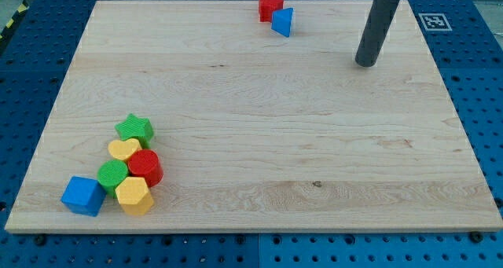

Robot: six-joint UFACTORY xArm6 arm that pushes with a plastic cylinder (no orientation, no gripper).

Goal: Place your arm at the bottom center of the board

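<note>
A: Where is my tip (365, 64)?
B: Upper right of the wooden board (259, 111), resting on bare wood, well apart from every block. There are no jaws to tell of, only a plain rod.
A: Nearest blocks?
B: A red block (270, 6) touching a blue triangular block (284, 21) at the view's top.
A: The rest?
B: Bottom left cluster: green star (135, 129), yellow heart (123, 149), red cylinder (145, 167), green block (112, 174), yellow hexagon (134, 195), blue cube (82, 195).
A: Any writing?
B: None legible; a black-and-white marker tag (433, 21) lies beyond the top right corner.

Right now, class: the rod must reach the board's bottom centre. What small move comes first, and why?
Probably slide my tip toward the view's bottom and slightly left: it sits near the board's top right, and no blocks lie on that path.
</note>
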